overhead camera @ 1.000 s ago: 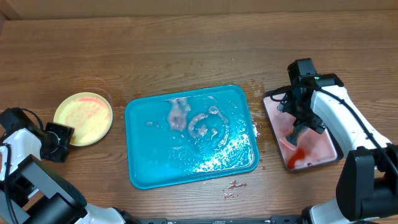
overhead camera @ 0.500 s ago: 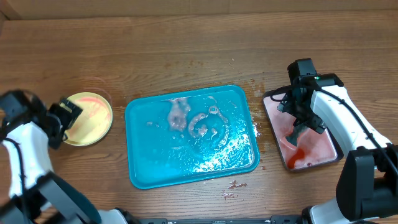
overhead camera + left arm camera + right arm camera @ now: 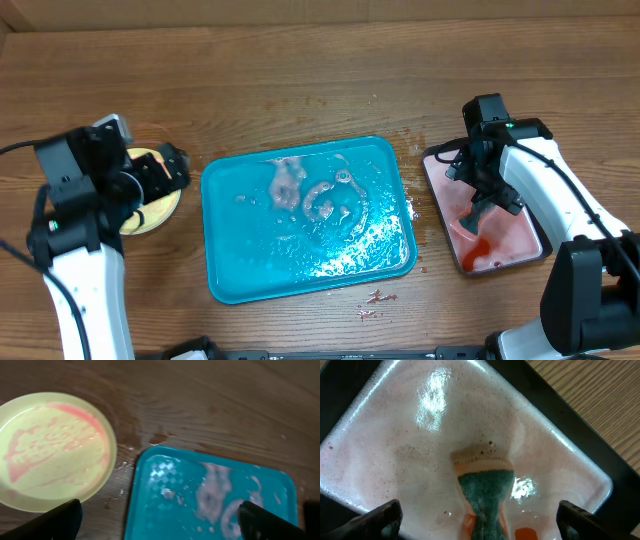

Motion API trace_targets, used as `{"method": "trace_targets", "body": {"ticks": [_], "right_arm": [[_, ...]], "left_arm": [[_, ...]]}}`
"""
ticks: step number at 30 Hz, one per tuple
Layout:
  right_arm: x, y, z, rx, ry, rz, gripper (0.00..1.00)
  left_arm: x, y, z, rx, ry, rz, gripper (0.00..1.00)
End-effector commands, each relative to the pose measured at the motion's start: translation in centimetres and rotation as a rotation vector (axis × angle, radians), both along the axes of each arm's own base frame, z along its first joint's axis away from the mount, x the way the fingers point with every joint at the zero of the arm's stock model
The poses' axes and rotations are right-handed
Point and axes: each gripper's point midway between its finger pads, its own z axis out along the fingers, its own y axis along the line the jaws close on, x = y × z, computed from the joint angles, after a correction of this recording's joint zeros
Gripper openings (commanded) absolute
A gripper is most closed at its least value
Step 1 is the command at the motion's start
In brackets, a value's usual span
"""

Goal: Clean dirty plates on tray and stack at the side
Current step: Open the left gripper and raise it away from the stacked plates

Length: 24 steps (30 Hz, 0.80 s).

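The brown wood-grain table is seen carrying everything; the large turquoise tray is laid flat on it, below and just ahead of the left pincer and well apart from the right pincer, and its floor is covered with water and pale foam; the smaller black-rimmed tray is set directly beneath the right pincer, its pinkish inside coated with soapy film; a pale yellow-green plate is found on the bare table just beside the left pincer, on the side away from the turquoise tray, streaked with red sauce, close to the tray's corner but parted from it by a strip of wet wood; whether more than one plate is stacked there cannot be told; the left pincer is held above the table with its fingers spread wide and nothing gripped, the tray's corner being framed between them in the wrist view; the right pincer is likewise spread wide over the black-rimmed tray, and clear gaps are seen between its fingers and the sponge; the sponge, green-faced with an orange body, is placed in the foam between those fingers, its near end passing out of the wrist view; small reddish specks are scattered on the table beside the turquoise tray's edge, between the two pincers.
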Motion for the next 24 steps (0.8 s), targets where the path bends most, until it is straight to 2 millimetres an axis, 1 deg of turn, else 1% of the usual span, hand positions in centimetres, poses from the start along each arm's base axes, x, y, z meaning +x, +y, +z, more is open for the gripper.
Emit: {"method": "trace_targets", "body": {"ticks": [1, 5, 10, 12, 13, 19, 24], "right_arm": [[0.1, -0.3, 0.1, -0.013, -0.007, -0.003, 1.0], [0.1, -0.3, 0.1, -0.013, -0.007, -0.003, 1.0], [0.0, -0.3, 0.1, -0.013, -0.007, -0.003, 1.0], [0.1, -0.3, 0.1, -0.013, -0.007, -0.003, 1.0], [0.0, -0.3, 0.1, -0.013, -0.007, -0.003, 1.0], [0.0, -0.3, 0.1, -0.013, -0.007, -0.003, 1.0], [0.0, -0.3, 0.1, -0.013, -0.007, -0.003, 1.0]], "left_arm": [[-0.8, -2.5, 2.9, 0.036, -0.094, -0.113, 1.0], [-1.5, -4.5, 4.3, 0.014, -0.146, -0.173, 1.0], [-2.0, -7.4, 5.5, -0.103, -0.191, -0.284, 1.0], [-2.1, -8.2, 5.7, -0.143, -0.199, -0.319, 1.0], [-2.2, -8.4, 5.8, -0.153, -0.203, -0.329, 1.0], [-1.6, -8.3, 6.4, -0.136, -0.239, -0.331, 1.0], [-0.5, -8.0, 7.8, -0.086, -0.32, -0.353, 1.0]]}}
